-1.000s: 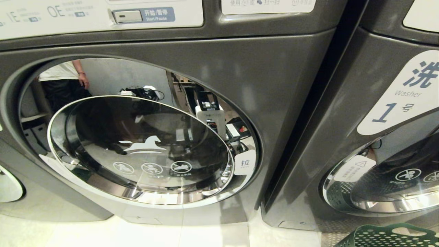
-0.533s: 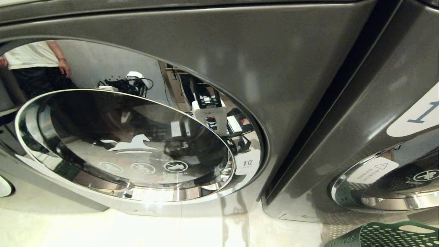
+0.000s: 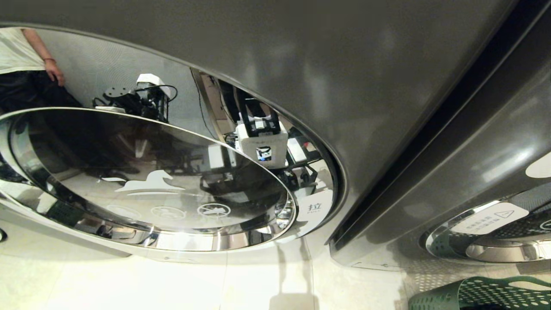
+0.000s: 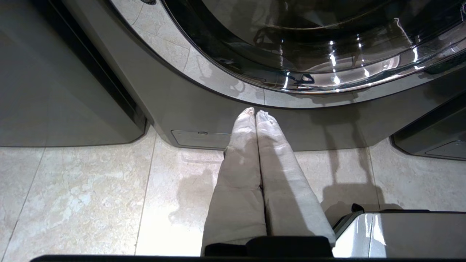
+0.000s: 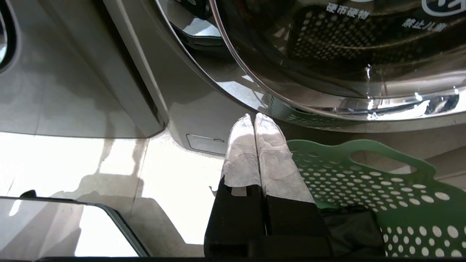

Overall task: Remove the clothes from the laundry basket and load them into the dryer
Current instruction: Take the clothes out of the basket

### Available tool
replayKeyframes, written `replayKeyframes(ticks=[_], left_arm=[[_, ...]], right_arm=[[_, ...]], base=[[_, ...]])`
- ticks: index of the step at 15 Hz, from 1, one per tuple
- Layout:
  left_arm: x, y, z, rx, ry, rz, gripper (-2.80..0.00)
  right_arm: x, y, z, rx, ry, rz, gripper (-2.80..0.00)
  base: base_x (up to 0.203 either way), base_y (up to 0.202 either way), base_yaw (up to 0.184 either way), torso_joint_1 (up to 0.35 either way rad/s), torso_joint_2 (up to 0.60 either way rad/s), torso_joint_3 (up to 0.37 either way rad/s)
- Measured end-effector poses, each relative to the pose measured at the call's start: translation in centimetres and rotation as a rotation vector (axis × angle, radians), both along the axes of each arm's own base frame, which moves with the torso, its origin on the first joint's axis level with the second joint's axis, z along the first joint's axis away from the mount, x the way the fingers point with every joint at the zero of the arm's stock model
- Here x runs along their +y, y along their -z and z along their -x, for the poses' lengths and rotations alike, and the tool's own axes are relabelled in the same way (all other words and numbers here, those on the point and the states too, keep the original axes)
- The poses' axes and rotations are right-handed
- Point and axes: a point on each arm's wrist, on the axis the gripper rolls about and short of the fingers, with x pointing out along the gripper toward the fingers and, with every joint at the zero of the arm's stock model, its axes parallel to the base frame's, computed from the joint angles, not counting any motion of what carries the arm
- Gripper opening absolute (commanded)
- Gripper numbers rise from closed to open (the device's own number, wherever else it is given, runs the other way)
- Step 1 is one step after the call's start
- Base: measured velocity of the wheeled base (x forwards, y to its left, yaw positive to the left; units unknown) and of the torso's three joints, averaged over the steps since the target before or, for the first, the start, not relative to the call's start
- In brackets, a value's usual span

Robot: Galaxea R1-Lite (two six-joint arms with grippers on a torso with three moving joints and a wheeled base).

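Observation:
The dryer's round glass door [image 3: 146, 181] is closed and fills the left of the head view, with a white pull label [image 3: 316, 206] at its right rim. A green perforated laundry basket [image 3: 495, 295] stands on the floor at the lower right. In the right wrist view the basket [image 5: 364, 174] lies just beside my right gripper [image 5: 253, 116], with dark clothes [image 5: 349, 222] inside. The right gripper is shut and empty. My left gripper [image 4: 255, 112] is shut and empty too, hanging low before the dryer's base panel [image 4: 200, 134]. Neither arm shows in the head view.
A second grey machine [image 3: 473, 142], a washer, stands right of the dryer, with the basket in front of it. A person [image 3: 26, 64] and my own body are mirrored in the dryer door. Pale floor tiles [image 3: 172, 284] lie before the machines.
The whole head view has tipped downward: the control panel has left the top and more floor shows. That is camera motion; the machines and basket have not moved.

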Motion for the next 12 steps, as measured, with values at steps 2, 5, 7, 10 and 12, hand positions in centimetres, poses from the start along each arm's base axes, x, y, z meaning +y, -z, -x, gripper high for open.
replayKeyframes(ticks=[2,5,7,10,12], left_arm=[[0.0,0.0,0.0,0.000,0.001,0.000,-2.80],[0.0,0.0,0.0,0.000,0.001,0.000,-2.80],[0.0,0.0,0.0,0.000,0.000,0.000,-2.80],[0.0,0.0,0.0,0.000,0.000,0.000,-2.80],[0.0,0.0,0.0,0.001,0.001,0.000,-2.80]], right_arm=[[-0.1,-1.3,0.4,-0.035,0.051,0.001,-2.80],[-0.4,-4.7,1.3,-0.021,0.167,-0.032,-2.80],[-0.6,-7.0,0.5,0.048,0.261,-0.103,-2.80],[-1.0,-10.2,-2.5,0.149,0.493,-0.254,-2.80],[-1.3,-11.2,-4.2,0.172,0.636,-0.320,-2.80]], base=[[0.000,0.000,0.000,0.000,0.00,0.000],[0.000,0.000,0.000,0.000,0.00,0.000],[0.000,0.000,0.000,0.000,0.00,0.000],[0.000,0.000,0.000,0.000,0.00,0.000],[0.000,0.000,0.000,0.000,0.00,0.000]])
